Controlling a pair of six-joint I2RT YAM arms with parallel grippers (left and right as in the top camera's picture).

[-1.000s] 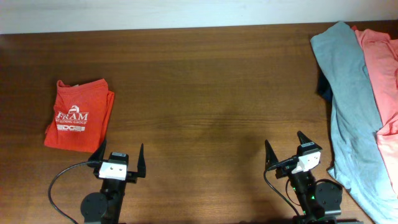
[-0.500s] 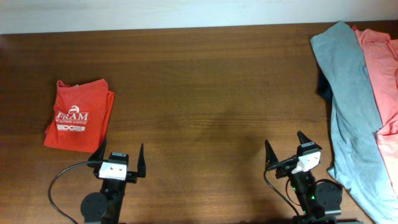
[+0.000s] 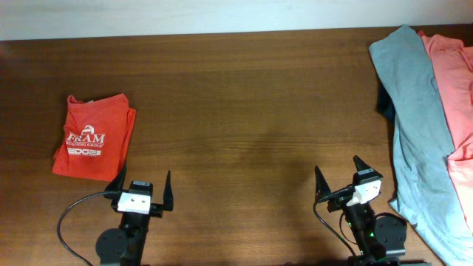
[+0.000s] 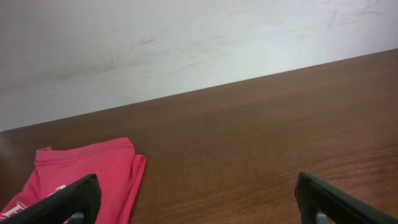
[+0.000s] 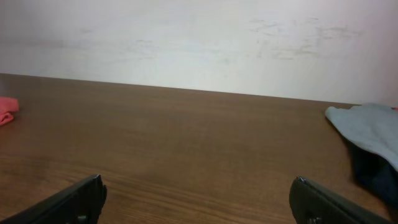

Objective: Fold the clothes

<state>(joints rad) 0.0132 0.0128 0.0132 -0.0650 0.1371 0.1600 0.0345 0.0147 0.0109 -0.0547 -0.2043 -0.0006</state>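
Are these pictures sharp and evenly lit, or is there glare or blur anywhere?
Overhead: even light and sharp, but the wall strip is washed out and the table shows a faint pale sheen near its middle. Left wrist: the red shirt is clear, but the dark jaws at the bottom corners are soft. Right wrist: the same soft jaws, and the grey shirt looks slightly hazy.

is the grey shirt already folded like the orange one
No, the grey shirt lies spread out long at the right side, against the salmon-pink shirt, while the orange shirt is a compact folded packet.
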